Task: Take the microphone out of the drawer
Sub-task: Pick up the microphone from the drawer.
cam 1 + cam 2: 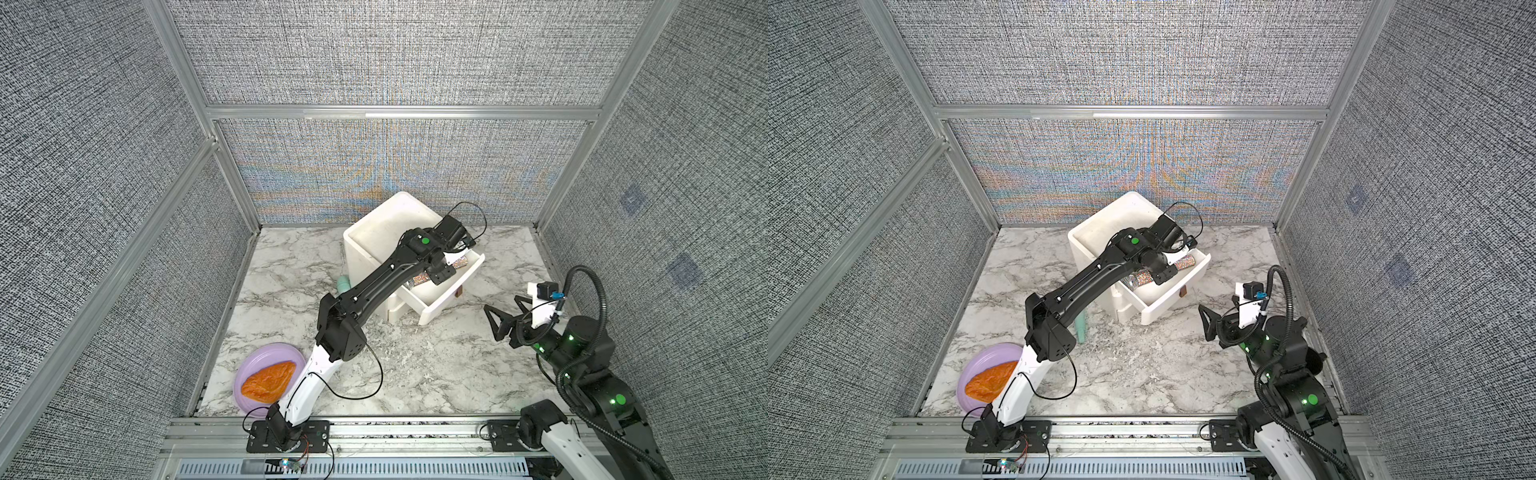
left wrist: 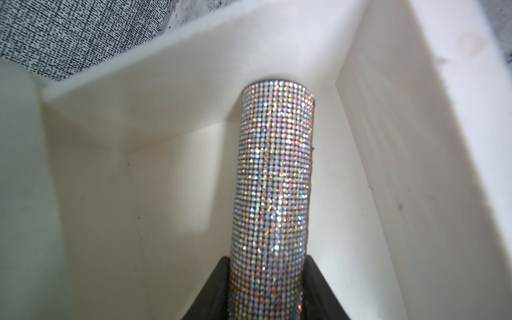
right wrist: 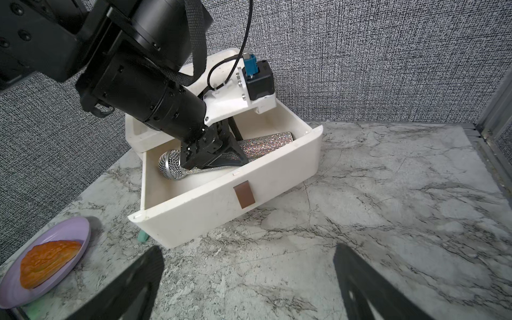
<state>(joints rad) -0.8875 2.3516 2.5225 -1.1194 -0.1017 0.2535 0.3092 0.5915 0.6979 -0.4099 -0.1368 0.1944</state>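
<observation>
Left wrist view: the left pincer (image 2: 267,259) grips the glittery microphone (image 2: 274,171) by its handle from both sides. It lies inside the open drawer (image 2: 166,97), whose walls stand close around it. In a top view, the right pincer (image 1: 501,302) hangs wide at right, well apart. A purple plate (image 1: 251,365) with a pastry (image 1: 270,380) sits lower left on the bench (image 1: 436,374).

Both top views look steeply down from high at the front onto the whole counter (image 1: 415,382). The left wrist view sits very close inside the drawer (image 2: 194,91), looking along the microphone (image 2: 273,180). The right wrist view, farther off and low, faces the drawer front; all views share the drawer
</observation>
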